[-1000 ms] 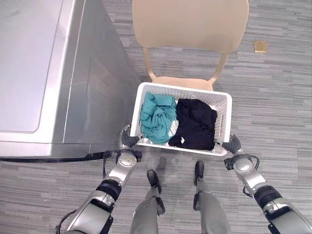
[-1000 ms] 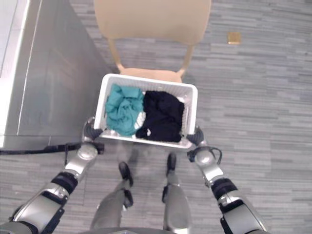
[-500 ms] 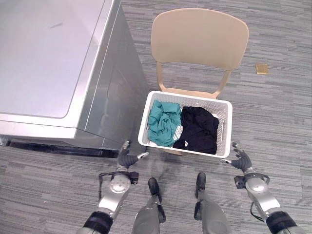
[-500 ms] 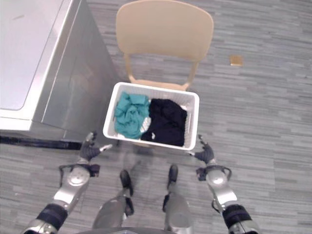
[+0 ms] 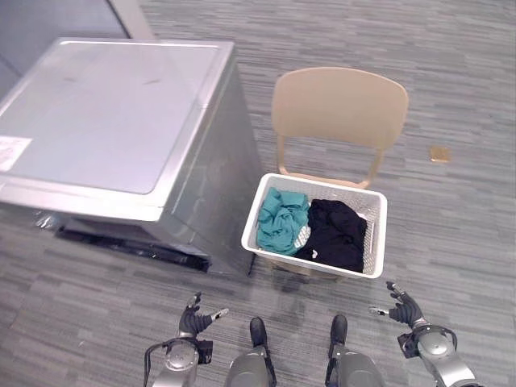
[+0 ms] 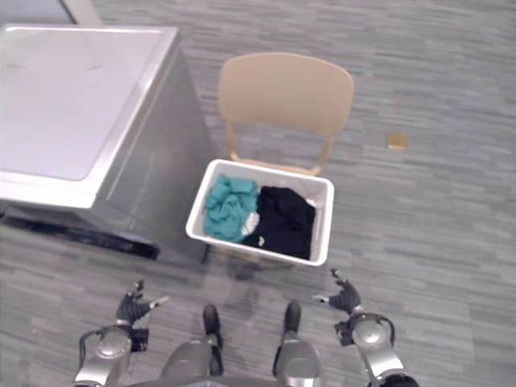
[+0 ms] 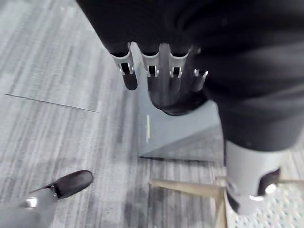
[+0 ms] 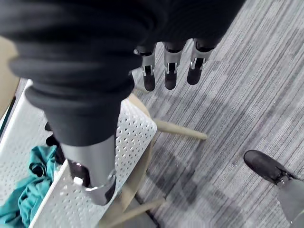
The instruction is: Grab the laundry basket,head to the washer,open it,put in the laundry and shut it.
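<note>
Both hands, left hand [image 5: 193, 322] and right hand [image 5: 405, 307], are held open, apart from the laundry basket [image 5: 372, 242] on the chair [image 5: 339, 105].

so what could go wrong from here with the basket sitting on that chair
1. The white laundry basket rests on the tan chair with its near edge past the seat; a bump might tip it.
2. Both hands, left and right, are open and well clear of it, so nothing steadies it.
3. The washer stands close beside the basket; reaching for it could knock the basket.
</note>
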Robot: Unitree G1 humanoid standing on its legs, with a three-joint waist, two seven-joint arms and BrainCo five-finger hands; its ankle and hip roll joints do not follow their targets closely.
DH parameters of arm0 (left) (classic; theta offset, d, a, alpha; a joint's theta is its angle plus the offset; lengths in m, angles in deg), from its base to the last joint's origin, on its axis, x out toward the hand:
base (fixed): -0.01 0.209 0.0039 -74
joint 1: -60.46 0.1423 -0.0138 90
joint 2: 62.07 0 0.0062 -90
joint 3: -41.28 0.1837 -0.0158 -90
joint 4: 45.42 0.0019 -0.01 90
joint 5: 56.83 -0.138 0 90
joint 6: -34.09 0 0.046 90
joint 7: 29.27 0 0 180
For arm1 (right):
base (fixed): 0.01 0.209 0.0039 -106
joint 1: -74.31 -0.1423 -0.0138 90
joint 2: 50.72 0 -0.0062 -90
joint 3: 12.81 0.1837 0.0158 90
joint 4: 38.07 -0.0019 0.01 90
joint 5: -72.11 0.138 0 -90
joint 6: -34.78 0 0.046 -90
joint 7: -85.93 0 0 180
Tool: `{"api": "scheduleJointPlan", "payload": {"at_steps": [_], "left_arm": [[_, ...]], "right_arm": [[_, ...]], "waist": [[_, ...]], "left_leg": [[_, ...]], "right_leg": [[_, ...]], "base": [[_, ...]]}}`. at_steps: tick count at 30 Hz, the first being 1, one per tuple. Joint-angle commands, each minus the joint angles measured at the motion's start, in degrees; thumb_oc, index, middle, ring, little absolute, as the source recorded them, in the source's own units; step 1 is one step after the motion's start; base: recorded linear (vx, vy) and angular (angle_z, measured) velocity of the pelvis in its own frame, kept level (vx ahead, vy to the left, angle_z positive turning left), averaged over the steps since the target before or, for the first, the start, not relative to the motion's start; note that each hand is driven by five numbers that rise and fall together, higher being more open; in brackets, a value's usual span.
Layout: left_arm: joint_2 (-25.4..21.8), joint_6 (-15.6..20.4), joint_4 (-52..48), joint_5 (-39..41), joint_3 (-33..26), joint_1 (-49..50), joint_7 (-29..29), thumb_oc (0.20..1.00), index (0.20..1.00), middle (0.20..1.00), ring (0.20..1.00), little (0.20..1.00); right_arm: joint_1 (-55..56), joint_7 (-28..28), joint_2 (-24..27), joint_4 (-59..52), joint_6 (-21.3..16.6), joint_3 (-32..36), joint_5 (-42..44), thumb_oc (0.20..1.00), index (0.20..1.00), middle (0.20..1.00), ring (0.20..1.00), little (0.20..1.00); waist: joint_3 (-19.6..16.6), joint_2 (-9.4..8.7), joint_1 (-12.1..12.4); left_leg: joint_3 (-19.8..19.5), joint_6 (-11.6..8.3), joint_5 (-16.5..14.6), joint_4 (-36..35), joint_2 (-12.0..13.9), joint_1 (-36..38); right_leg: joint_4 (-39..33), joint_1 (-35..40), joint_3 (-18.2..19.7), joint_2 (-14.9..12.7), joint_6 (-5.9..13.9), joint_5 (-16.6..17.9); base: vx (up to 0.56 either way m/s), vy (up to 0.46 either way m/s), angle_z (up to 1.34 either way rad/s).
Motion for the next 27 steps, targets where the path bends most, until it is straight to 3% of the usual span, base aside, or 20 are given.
{"api": "scheduleJointPlan", "payload": {"at_steps": [1,3,5,7,8,9,11,15,17,18,19,20,21,22,23,26,27], "left_arm": [[-2.8,1.2,-0.6,-0.6,-1.8,-1.2,-1.5,1.0,1.0,1.0,1.0,1.0],[-2.3,1.3,0.3,-0.8,-1.6,-1.4,-1.5,1.0,1.0,1.0,1.0,1.0],[-2.0,1.3,0.9,-1.0,-1.6,-1.7,-1.8,1.0,1.0,1.0,1.0,1.0],[-1.0,1.4,2.0,-0.1,-1.2,-2.5,-2.6,1.0,1.0,1.0,1.0,1.0],[-0.9,1.4,2.0,-0.1,-1.2,-2.5,-2.6,1.0,1.0,1.0,1.0,1.0],[-0.3,1.5,2.7,0.3,-0.7,-3.4,-2.9,1.0,1.0,1.0,1.0,1.0],[-0.2,1.3,2.8,0.3,-0.3,-3.8,-2.7,1.0,1.0,1.0,1.0,1.0],[0.0,1.9,3.7,0.6,0.7,-4.5,-2.9,1.0,1.0,1.0,1.0,1.0],[-1.7,1.6,3.1,-1.1,0.8,-5.6,-2.9,1.0,1.0,1.0,1.0,1.0],[-1.7,1.6,3.1,-1.1,0.7,-5.6,-2.9,1.0,1.0,1.0,1.0,1.0],[-2.8,1.4,3.0,-1.9,1.0,-6.2,-3.0,1.0,1.0,1.0,1.0,1.0],[-2.8,1.4,3.0,-1.9,1.0,-6.2,-3.0,1.0,1.0,1.0,1.0,1.0],[-3.0,1.2,4.1,-2.5,1.0,-6.4,-3.4,1.0,1.0,1.0,1.0,1.0],[-2.8,1.2,4.4,-2.5,1.1,-6.2,-3.4,1.0,1.0,1.0,1.0,1.0],[-2.8,1.2,4.4,-2.5,1.0,-6.3,-3.4,1.0,1.0,1.0,1.0,1.0],[-2.3,1.1,6.2,-2.4,1.0,-6.0,-3.5,1.0,1.0,1.0,1.0,1.0],[-2.3,0.9,6.4,-2.9,1.4,-5.5,-3.3,1.0,1.0,1.0,1.0,1.0]], "right_arm": [[-3.0,0.7,-0.7,0.0,-1.2,-1.2,-0.8,1.0,1.0,1.0,1.0,1.0],[-3.4,0.4,-1.0,0.5,-1.0,-1.9,-1.1,1.0,1.0,1.0,1.0,1.0],[-3.6,0.4,-1.1,0.5,-1.0,-2.0,-1.1,1.0,1.0,1.0,1.0,1.0],[-3.2,0.6,-1.5,0.7,-0.7,-1.8,-1.1,1.0,1.0,1.0,1.0,1.0],[-3.2,0.6,-1.5,0.7,-0.7,-1.8,-1.1,1.0,1.0,1.0,1.0,1.0],[-2.6,1.1,-1.7,1.2,-0.3,-1.1,-1.1,1.0,1.0,1.0,1.0,1.0],[-1.7,1.2,-2.5,2.2,0.2,-0.2,-0.7,1.0,1.0,1.0,1.0,1.0],[-2.0,2.1,-3.2,3.2,-0.1,-0.1,0.0,1.0,1.0,1.0,1.0,1.0],[-2.9,1.4,-4.9,1.8,0.3,-0.8,-0.1,1.0,1.0,1.0,1.0,1.0],[-3.0,1.4,-5.0,1.8,0.3,-0.8,-0.1,1.0,1.0,1.0,1.0,1.0],[-4.1,1.1,-5.5,1.2,0.4,-2.5,-0.7,1.0,1.0,1.0,1.0,1.0],[-4.1,1.1,-5.5,1.2,0.4,-2.5,-0.7,1.0,1.0,1.0,1.0,1.0],[-5.1,0.9,-5.5,-0.3,0.2,-4.4,-1.2,1.0,1.0,1.0,1.0,1.0],[-6.2,0.6,-5.4,-1.7,-0.4,-6.2,-1.3,1.0,1.0,1.0,1.0,1.0],[-6.3,0.6,-5.3,-1.7,-0.4,-6.2,-1.3,1.0,1.0,1.0,1.0,1.0],[-9.9,0.4,-5.4,-5.5,-1.5,-9.6,-0.7,1.0,1.0,1.0,1.0,1.0],[-9.4,0.2,-5.1,-7.2,-1.7,-9.7,-0.9,1.0,1.0,1.0,1.0,1.0]], "waist": [[-0.5,-4.6,1.0],[-1.1,-4.77,0.7],[-1.3,-4.82,0.3],[-2.3,-4.53,-0.8],[-2.3,-4.48,-0.8],[-2.8,-4.25,-1.8],[-3.8,-3.87,-2.5],[-4.2,-4.47,-2.1],[-3.2,-5.62,-1.5],[-3.2,-5.72,-1.5],[-2.4,-5.78,-1.8],[-2.4,-5.79,-1.7],[-2.0,-5.29,-2.2],[-1.9,-5.04,-1.7],[-1.8,-5.03,-1.7],[-1.6,-4.83,-0.5],[-1.6,-4.91,-0.7]], "left_leg": [[4.3,-1.47,-2.2,5.7,0.5,-3.1],[4.7,-2.11,-4.5,5.8,2.0,-0.8],[5.2,-2.39,-4.6,5.7,3.4,0.2],[7.3,-3.41,-3.3,4.9,7.4,2.6],[7.3,-3.45,-3.2,4.8,7.4,2.6],[10.5,-4.36,-1.4,4.3,10.1,3.2],[12.6,-4.68,-1.7,2.7,10.6,4.0],[10.6,-4.24,-4.3,3.2,8.0,2.1],[8.4,-1.42,-8.3,5.3,3.0,-0.3],[8.4,-1.34,-8.4,5.4,2.9,-0.4],[7.0,0.28,-9.2,5.8,0.9,-1.0],[7.1,0.28,-9.2,5.8,0.9,-1.0],[6.4,1.67,-9.2,4.0,-1.2,0.7],[6.0,2.23,-9.1,2.7,-2.5,1.9],[6.5,2.61,-8.0,2.7,-2.3,1.3],[3.7,3.39,-7.6,1.1,-5.4,2.6],[2.5,3.68,-7.6,0.6,-6.2,2.9]], "right_leg": [[5.4,-2.0,-0.7,-2.3,1.34,-10.6],[5.2,-1.3,-1.8,-3.7,2.21,-10.4],[5.1,-1.1,-2.8,-4.6,2.62,-9.8],[5.4,-1.1,-5.4,-7.0,3.73,-9.1],[5.4,-1.0,-5.5,-7.0,3.73,-9.1],[5.7,-0.6,-7.9,-9.2,4.5,-8.5],[5.2,0.2,-9.7,-10.7,5.44,-7.4],[3.7,1.1,-11.3,-13.8,7.25,-4.6],[7.4,-1.6,-7.5,-16.8,7.45,-3.1],[7.6,-1.8,-7.4,-16.9,7.51,-3.2],[13.3,-4.1,-1.2,-14.7,6.03,-5.9],[13.3,-4.2,-1.2,-14.8,6.03,-5.9],[18.8,-6.6,4.0,-8.9,4.67,-10.1],[20.3,-7.4,4.3,-6.2,3.99,-12.0],[20.0,-7.9,3.9,-6.1,3.45,-11.0],[16.8,-7.4,3.5,-1.3,2.44,-13.1],[16.4,-7.1,7.0,0.7,2.26,-13.8]], "base": [[-0.08,0.09,0.85],[0.02,0.098,0.65],[0.03,0.166,0.4],[0.0,0.286,0.41],[0.03,0.326,0.52],[0.02,0.228,0.69],[0.08,0.344,1.09],[0.1,0.432,0.74],[0.05,0.359,0.41],[0.08,0.368,0.62],[0.03,0.173,0.6],[0.1,0.4,0.61],[0.12,0.319,0.4],[0.05,0.313,0.34],[0.01,0.125,0.43],[0.07,0.042,0.4],[0.07,-0.023,0.63]]}}
